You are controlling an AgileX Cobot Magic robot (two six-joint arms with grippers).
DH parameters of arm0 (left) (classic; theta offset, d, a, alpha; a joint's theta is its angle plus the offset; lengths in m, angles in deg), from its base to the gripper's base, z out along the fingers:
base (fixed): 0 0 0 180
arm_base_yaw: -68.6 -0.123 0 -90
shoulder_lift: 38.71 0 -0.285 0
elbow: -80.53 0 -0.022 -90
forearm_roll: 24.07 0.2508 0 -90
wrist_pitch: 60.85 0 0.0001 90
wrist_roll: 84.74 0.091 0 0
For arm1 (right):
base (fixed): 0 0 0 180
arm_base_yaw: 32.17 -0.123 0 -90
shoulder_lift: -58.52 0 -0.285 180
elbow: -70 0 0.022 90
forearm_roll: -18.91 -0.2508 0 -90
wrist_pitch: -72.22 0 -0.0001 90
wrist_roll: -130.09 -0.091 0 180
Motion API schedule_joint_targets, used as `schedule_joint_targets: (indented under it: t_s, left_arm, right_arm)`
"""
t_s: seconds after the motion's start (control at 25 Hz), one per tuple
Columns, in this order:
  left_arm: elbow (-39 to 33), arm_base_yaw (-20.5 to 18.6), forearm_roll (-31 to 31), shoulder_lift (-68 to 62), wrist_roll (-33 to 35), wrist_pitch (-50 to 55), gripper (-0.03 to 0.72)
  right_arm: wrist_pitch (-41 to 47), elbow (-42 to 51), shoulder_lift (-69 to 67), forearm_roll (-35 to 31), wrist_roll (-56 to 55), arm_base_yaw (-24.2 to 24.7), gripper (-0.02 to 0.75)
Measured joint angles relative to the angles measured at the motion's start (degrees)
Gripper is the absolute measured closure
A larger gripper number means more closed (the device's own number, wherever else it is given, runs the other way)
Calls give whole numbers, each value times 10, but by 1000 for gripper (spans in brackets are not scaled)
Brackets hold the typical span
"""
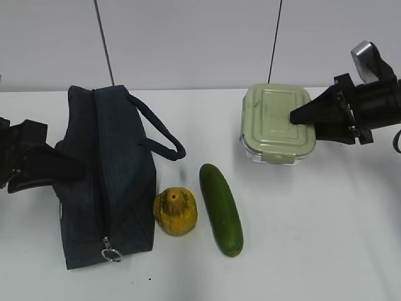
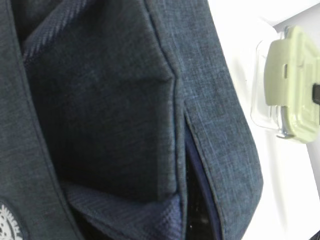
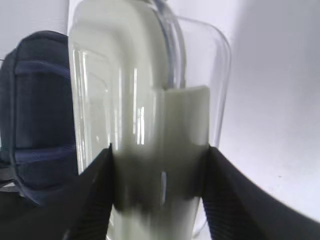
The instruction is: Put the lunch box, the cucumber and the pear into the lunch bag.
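Desk [image 1: 326, 238] surface is plain white and matte, meeting a pale grey wall at 12 o'clock, where two thin dark cables hang down. My lunch bag [image 1: 109, 182] lies at 9 o'clock, navy fabric, zipper running along its top to a silver ring pull [image 1: 111, 254] near the front end, one loop handle [image 1: 160, 128] flopped toward the middle. Just beside it, at about 6 o'clock, the pear [image 1: 176, 212] sits touching or nearly touching the bag's side, and the cucumber [image 1: 220, 209] lies close on the pear's other side, pointing roughly from 12 to 6. The lunch box [image 1: 276, 122] is held up in the air at 2 o'clock.

My right claw [image 1: 307, 117] is spread around the lunch box's near end, one finger [image 3: 90, 200] on each side of the lid clip, holding the box. My left claw [image 1: 34, 164] is against the bag's far side; its fingers are hidden by the fabric, so I cannot tell its state.

A white round patch [image 2: 7, 225] shows on the bag in my left wrist view, cut off at the corner and unreadable. No writing is legible anywhere.
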State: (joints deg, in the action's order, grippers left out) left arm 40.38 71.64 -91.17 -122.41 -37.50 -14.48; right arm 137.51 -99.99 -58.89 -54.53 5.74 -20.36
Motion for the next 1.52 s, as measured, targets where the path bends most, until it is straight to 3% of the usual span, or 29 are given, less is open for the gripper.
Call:
schedule_joint_targets:
  t_s: [0.4,0.92,1.52]
  left_arm:
    - [0,0,-15,0,24,5,706]
    - [0,0,-31,0,49,13,706]
    - [0,0,-66,0,76,23,706]
  right_arm:
    - [1,-15,25,-69,-1,-101,343]
    - [-4,-160,25,-121,-1,-255,344]
    - [-67,-171,-60,-203,-1,-299,344]
